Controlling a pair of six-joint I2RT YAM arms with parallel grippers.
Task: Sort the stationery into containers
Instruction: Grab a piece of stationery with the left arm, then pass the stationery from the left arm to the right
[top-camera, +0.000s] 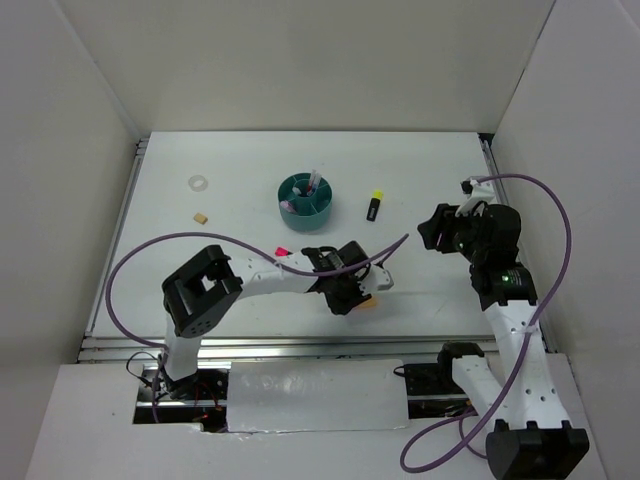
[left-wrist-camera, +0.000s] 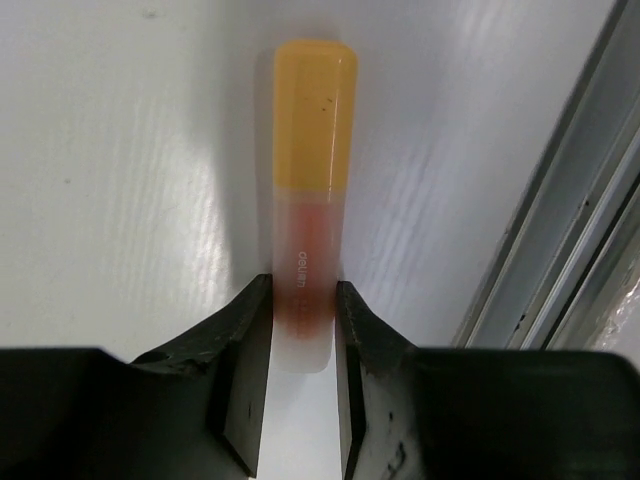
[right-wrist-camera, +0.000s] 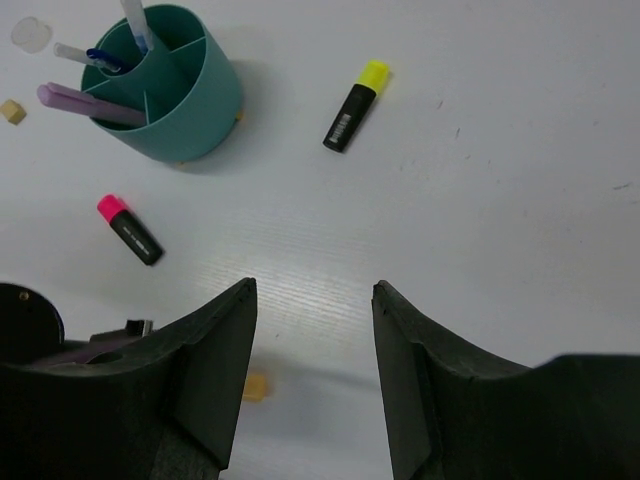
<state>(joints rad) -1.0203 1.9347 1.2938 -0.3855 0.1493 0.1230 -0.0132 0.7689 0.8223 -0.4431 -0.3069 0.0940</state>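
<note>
Down at the near side, the left pincer (left-wrist-camera: 305, 310) is clamped on an orange plastic stick (left-wrist-camera: 315, 120). Both black fingers (left-wrist-camera: 245, 350) press its translucent, red-tinted near end, and the stick lies flat on the white tabletop (left-wrist-camera: 110, 180). There's small white lettering along the stick, too fine to read for certain. A grey metal rail (left-wrist-camera: 560, 230) runs close by on its right.

Over to the right, the right pincer (right-wrist-camera: 312, 300) hangs above the tabletop, fingers spread and nothing between them.

A little farther out, a black highlighter with a pink cap (right-wrist-camera: 130, 230) lies just beyond the left arm (top-camera: 270, 275), which partly covers it from above. Farther and to the right is a black highlighter with a yellow cap (right-wrist-camera: 355, 105); it has white print on the barrel, unreadable.

Left of that stands the round teal plastic organizer (right-wrist-camera: 190, 110). A lilac stick (right-wrist-camera: 85, 103) leans out of an outer compartment, with a thin blue pen (right-wrist-camera: 100, 58) in another section. I cannot tell which one.

Farther left, well apart from the organizer, is a small tan eraser (top-camera: 201, 216), and beyond it a clear ring (top-camera: 198, 183).
</note>
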